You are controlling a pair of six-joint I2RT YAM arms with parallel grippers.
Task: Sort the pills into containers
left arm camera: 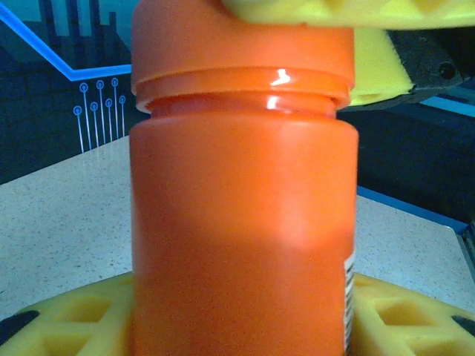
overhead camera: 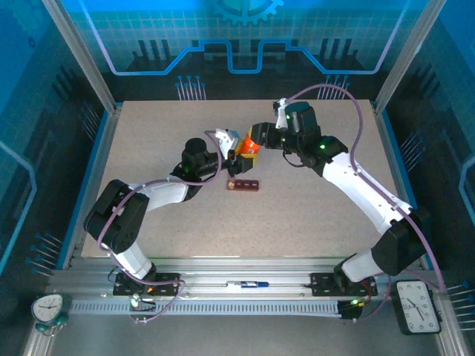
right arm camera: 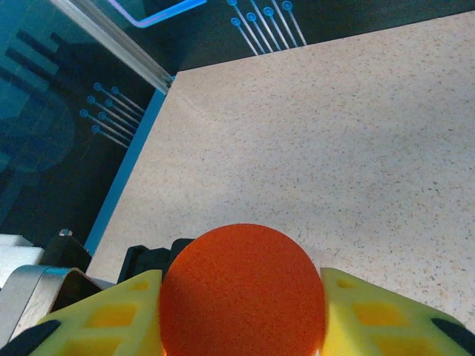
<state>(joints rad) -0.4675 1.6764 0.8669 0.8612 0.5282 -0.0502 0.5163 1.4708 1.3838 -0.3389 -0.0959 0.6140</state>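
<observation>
An orange pill bottle (overhead camera: 250, 147) is held upright above the table between both grippers. My left gripper (overhead camera: 239, 154) is shut on the bottle's body (left arm camera: 237, 222), with its yellow pads (left arm camera: 67, 319) on either side. My right gripper (overhead camera: 257, 136) comes down from above and is shut on the orange cap (right arm camera: 243, 289), which sits on the bottle (left arm camera: 241, 41). The containers (overhead camera: 243, 185), a dark red-brown bar of small compartments, lie on the table just in front of the bottle. The pills are hidden.
The speckled beige table (overhead camera: 312, 215) has a blue rim and dark, blue-patterned walls on three sides. Both arms reach in from the near edge and meet at the middle back of the table.
</observation>
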